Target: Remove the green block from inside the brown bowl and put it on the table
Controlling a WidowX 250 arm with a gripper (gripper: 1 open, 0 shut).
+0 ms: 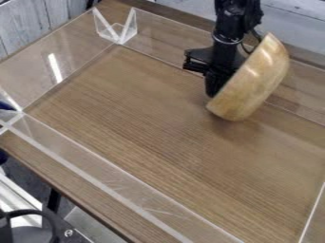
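The bowl (257, 84) is showing pale tan with faint grain bands. Around it, the surface (127, 114) is displaying brown wood grain in fine streaks. Left of the bowl, the hand (216, 81) is appearing black. Behind the bowl, the wall (299, 19) is looking whitish.

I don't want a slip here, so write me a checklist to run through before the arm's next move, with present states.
- Gripper at the brown bowl: ok, its tip is down by the bowl's near-left edge.
- Gripper closed: ok, it is shut.
- Green block gripped: cannot tell, no block shows in this view.
- Bowl sitting level: not ok, it is tipped steeply on its side.
- Green block on the table: not ok, none is visible on the wood.
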